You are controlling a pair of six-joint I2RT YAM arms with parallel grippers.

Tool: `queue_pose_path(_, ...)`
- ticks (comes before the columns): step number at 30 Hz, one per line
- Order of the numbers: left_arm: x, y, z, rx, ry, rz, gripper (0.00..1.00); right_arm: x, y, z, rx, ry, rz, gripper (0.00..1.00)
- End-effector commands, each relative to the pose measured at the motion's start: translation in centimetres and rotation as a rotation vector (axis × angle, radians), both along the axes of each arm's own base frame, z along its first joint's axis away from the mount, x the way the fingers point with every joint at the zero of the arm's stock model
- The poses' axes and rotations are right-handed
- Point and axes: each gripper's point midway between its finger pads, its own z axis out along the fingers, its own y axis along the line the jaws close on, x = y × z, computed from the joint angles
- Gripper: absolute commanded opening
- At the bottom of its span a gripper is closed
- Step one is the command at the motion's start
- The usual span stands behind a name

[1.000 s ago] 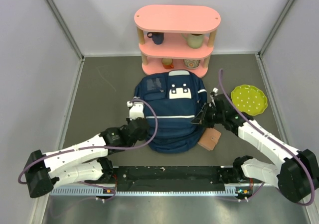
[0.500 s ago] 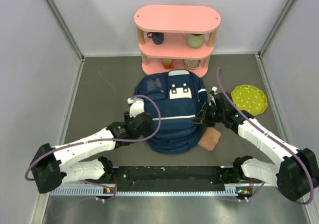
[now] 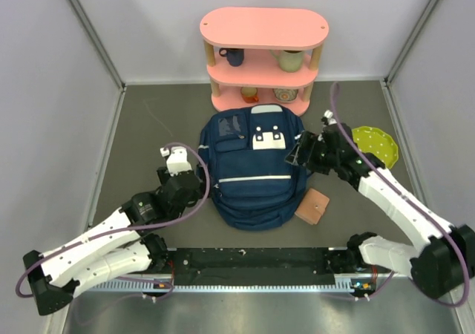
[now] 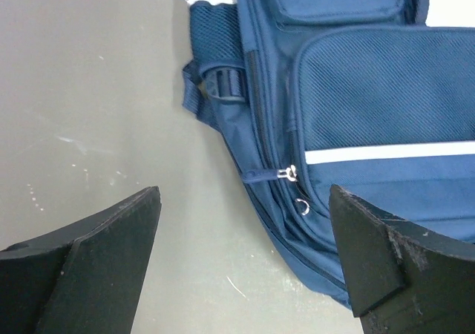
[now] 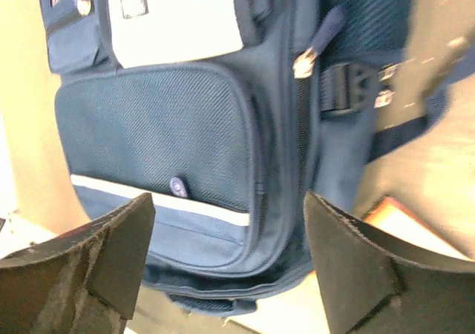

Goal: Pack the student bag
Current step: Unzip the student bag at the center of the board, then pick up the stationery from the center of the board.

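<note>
The student bag (image 3: 256, 167) is a navy backpack with thin white stripes and a white patch. It lies flat, front side up, in the middle of the table. My left gripper (image 3: 199, 177) stands open just off its left edge. In the left wrist view, that gripper (image 4: 243, 193) frames bare table and the bag's side (image 4: 371, 104), where a silver zipper pull (image 4: 289, 172) hangs free. My right gripper (image 3: 297, 156) hovers open over the bag's upper right edge. The right wrist view shows this gripper (image 5: 228, 200) above the front pocket (image 5: 156, 133), holding nothing.
A brown wallet-like item (image 3: 312, 205) lies by the bag's lower right corner. A green dotted plate (image 3: 375, 145) sits to the right. A pink three-tier shelf (image 3: 263, 52) holding cups stands just behind the bag. Grey walls enclose the table.
Both grippers have opened and let go of the bag's sides. The left arm drew back to the left, off the bag. The right gripper shifted slightly toward the far end of the bag.
</note>
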Motion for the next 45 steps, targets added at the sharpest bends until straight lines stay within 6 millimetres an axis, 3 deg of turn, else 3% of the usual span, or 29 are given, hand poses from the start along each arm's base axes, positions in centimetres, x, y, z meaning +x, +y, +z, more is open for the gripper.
queue_pose_path(1,0.1,-2.8,2.0,-0.075,-0.020,-0.118,0.99,0.5,-5.6,2.5,-0.102,-0.149,-0.254,0.84)
queue_pose_path(2,0.4,-3.7,2.6,-0.108,-0.045,-0.143,0.99,-0.2,-6.5,3.3,-0.086,-0.183,-0.291,0.87)
queue_pose_path(3,0.3,-4.6,2.5,-0.127,-0.037,-0.180,0.99,-1.1,-7.9,1.5,-0.110,-0.144,-0.357,0.89)
queue_pose_path(5,0.4,-5.7,2.7,-0.141,-0.040,-0.215,0.99,-2.3,-9.4,1.0,-0.086,-0.128,-0.446,0.90)
queue_pose_path(8,0.6,-7.8,2.9,-0.162,-0.028,-0.278,0.99,-4.6,-11.1,-3.1,-0.087,-0.008,-0.536,0.91)
queue_pose_path(12,0.8,-9.3,2.2,-0.136,0.017,-0.324,0.99,-6.0,-10.8,-5.7,-0.037,0.076,-0.574,0.91)
queue_pose_path(20,1.1,-8.8,2.0,-0.114,-0.002,-0.311,0.99,-7.4,-11.4,-9.4,-0.060,0.153,-0.621,0.91)
queue_pose_path(26,0.8,-8.7,1.7,-0.118,0.005,-0.312,0.99,-8.2,-9.9,-12.0,0.010,0.199,-0.575,0.91)
queue_pose_path(30,0.9,-8.8,1.7,-0.125,0.006,-0.312,0.99,-7.7,-8.5,-12.2,0.102,0.171,-0.540,0.86)
queue_pose_path(42,1.1,-9.6,1.2,-0.118,0.026,-0.324,0.99,-7.6,-7.0,-12.0,0.178,0.142,-0.466,0.62)
queue_pose_path(45,1.1,-9.7,1.2,-0.118,0.026,-0.325,0.99,-7.3,-6.7,-11.3,0.182,0.117,-0.435,0.48)
